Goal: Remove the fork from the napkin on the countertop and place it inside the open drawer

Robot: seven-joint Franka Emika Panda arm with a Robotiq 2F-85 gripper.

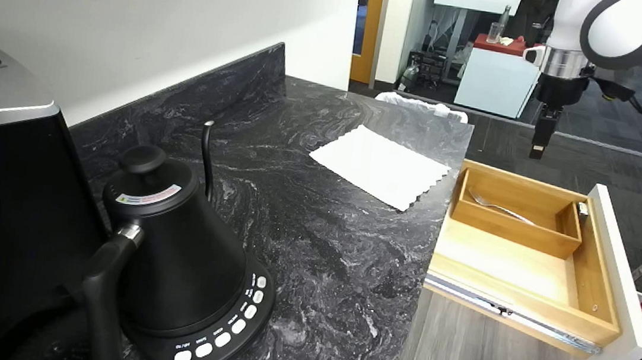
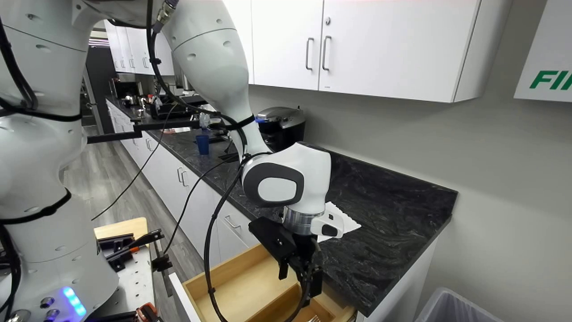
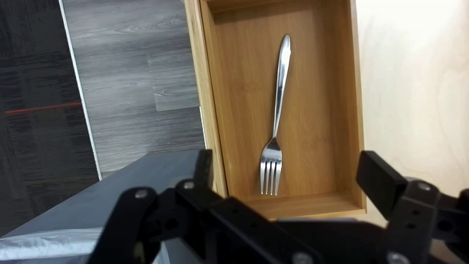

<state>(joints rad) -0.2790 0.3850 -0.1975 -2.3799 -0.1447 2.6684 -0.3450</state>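
The fork [image 1: 500, 208] is a slim silver utensil lying in the smaller wooden compartment of the open drawer [image 1: 505, 271]. In the wrist view the fork [image 3: 279, 101] lies lengthwise, tines toward my gripper. In an exterior view only its tines [image 2: 314, 319] show. The white napkin [image 1: 385, 166] lies flat, with nothing on it, on the dark veined countertop [image 1: 311, 274]. The arm partly hides the napkin [image 2: 346, 221] in an exterior view. My gripper [image 3: 291, 174] is open and empty above the drawer, apart from the fork. It also shows in both exterior views [image 1: 538, 149] [image 2: 298, 279].
A black kettle [image 1: 186, 267] and a coffee machine [image 1: 6, 171] stand on the countertop. The drawer's white front panel [image 1: 620, 289] and the countertop edge border the drawer. A lined bin [image 2: 451, 308] stands past the counter's end. A blue cup [image 2: 202, 144] stands farther along the counter.
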